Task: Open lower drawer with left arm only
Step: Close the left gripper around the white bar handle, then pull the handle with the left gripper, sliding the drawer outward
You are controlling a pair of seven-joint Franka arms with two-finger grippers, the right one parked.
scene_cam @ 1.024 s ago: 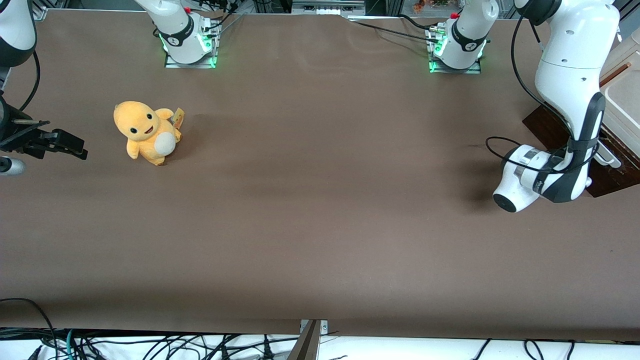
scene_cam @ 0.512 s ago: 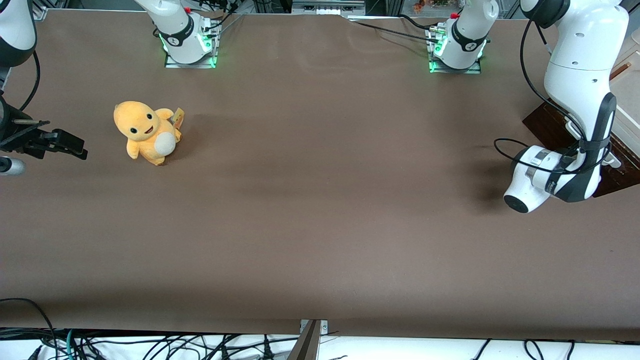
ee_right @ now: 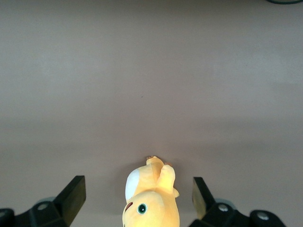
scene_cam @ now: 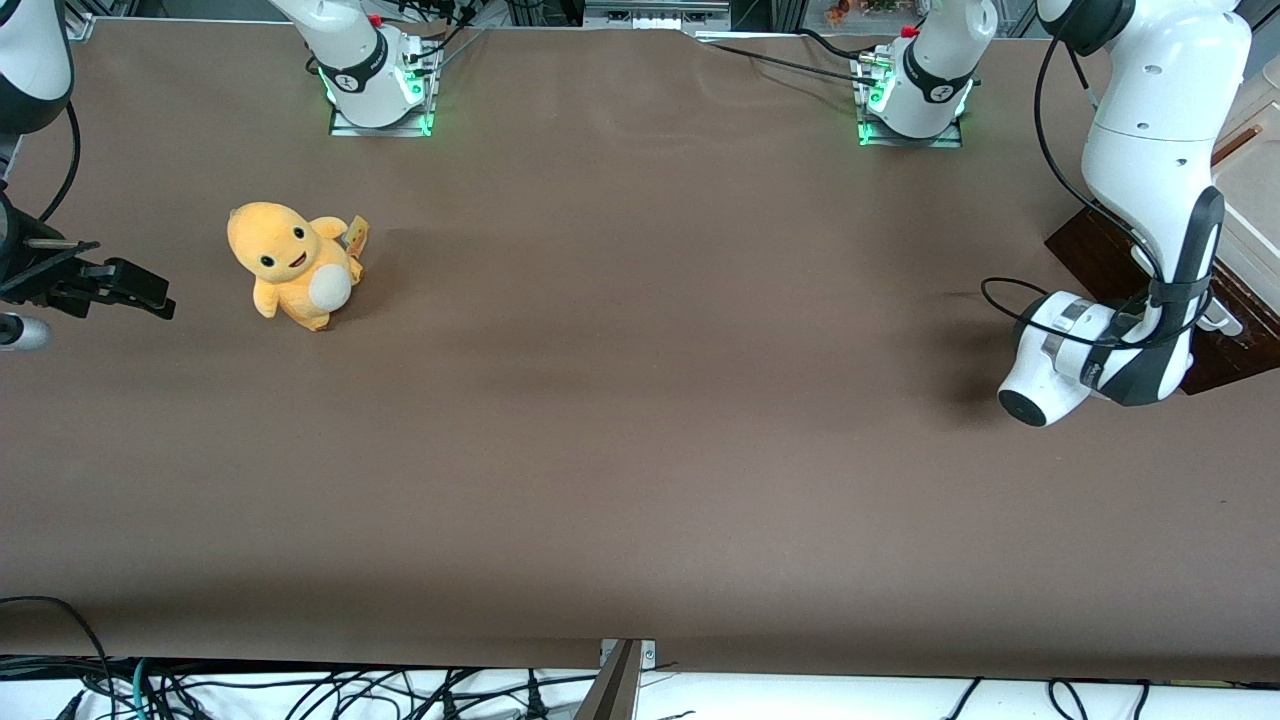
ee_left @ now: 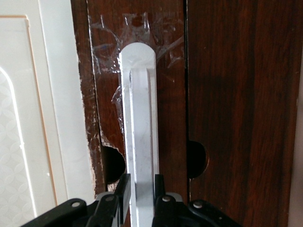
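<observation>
Scanning from the parked arm's end of the surface: a yellow plush toy sits alone there, well apart from any of the work. The middle of the brown surface carries nothing that matters to the job.

At the working arm's end, the left arm bends down in front of the cabinet, which shows only partly at the frame edge. Its wrist block hides the contact point in the front view. A slice of the dark brown lower drawer shows past the arm, with one end of the handle peeking out.

The wrist view settles the grip. The gripper sits on the white-silver handle, one of the fingers on each side of the bar and pressed against it. Fingers clenched on the handle, as far as can be seen. The lower drawer fills that view, with cream panel beside it.

Progress, as a judgement:
- Reach and grasp look done.
- How far the drawer is pulled out is hard to tell. No light brown inside shows in either view.
- The pull itself seems to be at an early stage or not begun.
- Left to do: draw the handle straight out from the cabinet front, keeping the grip square so the bar does not slip.
</observation>
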